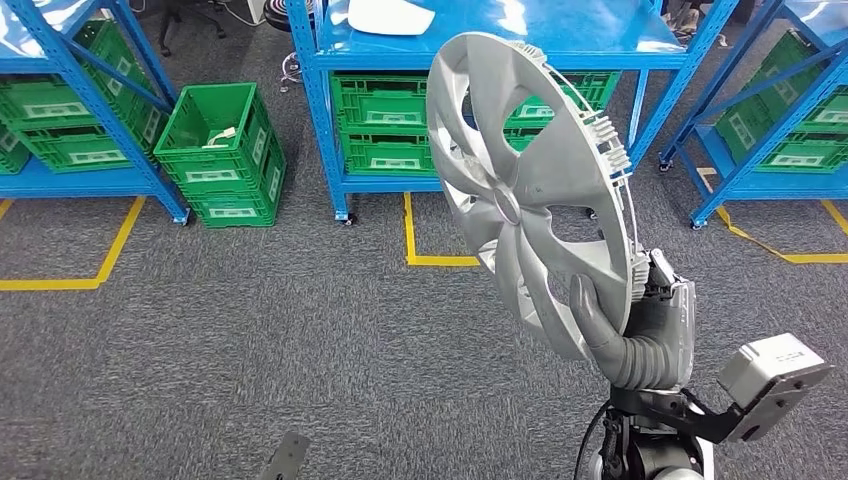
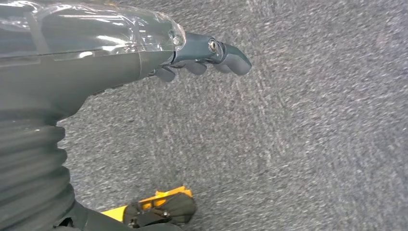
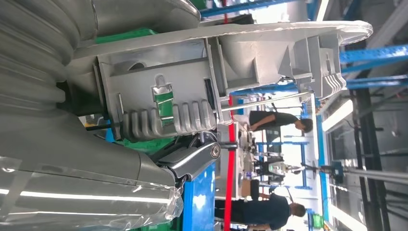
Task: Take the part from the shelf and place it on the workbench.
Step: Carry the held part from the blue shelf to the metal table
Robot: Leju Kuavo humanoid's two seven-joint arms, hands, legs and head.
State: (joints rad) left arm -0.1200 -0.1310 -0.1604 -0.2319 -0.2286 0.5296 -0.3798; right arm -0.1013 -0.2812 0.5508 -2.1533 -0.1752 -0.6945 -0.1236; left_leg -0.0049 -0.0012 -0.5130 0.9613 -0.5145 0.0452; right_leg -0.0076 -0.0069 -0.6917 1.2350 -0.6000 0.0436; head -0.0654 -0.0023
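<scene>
A large silver wheel cover stands upright on edge in the air, its spoked face toward me. My right hand grips its lower rim, thumb on the face and fingers behind. The right wrist view looks along the ribbed back of the wheel cover, with my right hand clamped on it. My left hand hangs over grey carpet, its fingers curled in and holding nothing.
Blue shelving with green crates stands ahead, a white part on its top. More green crates sit on the floor at left. Yellow floor tape marks bays. People stand far off.
</scene>
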